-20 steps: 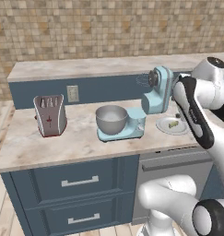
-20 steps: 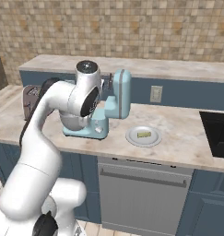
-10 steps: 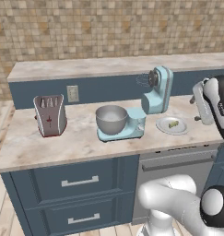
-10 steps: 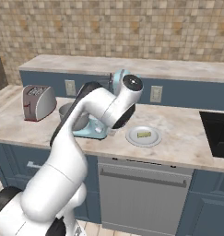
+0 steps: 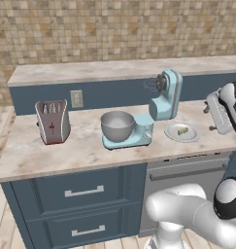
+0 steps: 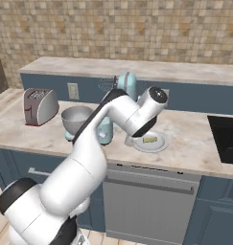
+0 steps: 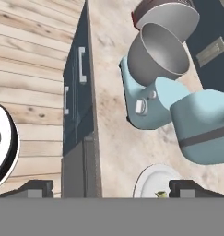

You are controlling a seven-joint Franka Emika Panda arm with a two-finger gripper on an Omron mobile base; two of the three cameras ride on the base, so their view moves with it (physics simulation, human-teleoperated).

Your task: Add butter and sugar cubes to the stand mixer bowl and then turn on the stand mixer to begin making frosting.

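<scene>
The light blue stand mixer stands mid-counter with its head tilted up, and the grey metal stand mixer bowl sits on its base. To its right, a small pale yellow piece of butter lies on a white plate. My gripper hovers right of the plate, above the counter, open with nothing between its fingers. In the hand view the fingertips stand far apart, with the bowl, mixer and plate ahead of them. The sugar cubes are hidden from me.
A grey toaster-like appliance with red marks stands at the counter's left. A wall outlet is behind it. A dark cooktop lies at the far right. Drawers and a dishwasher front sit below the counter edge.
The arm has swung right, from in front of the mixer to a spot right of the plate. The gripper has stayed open. Nothing on the counter has moved.
</scene>
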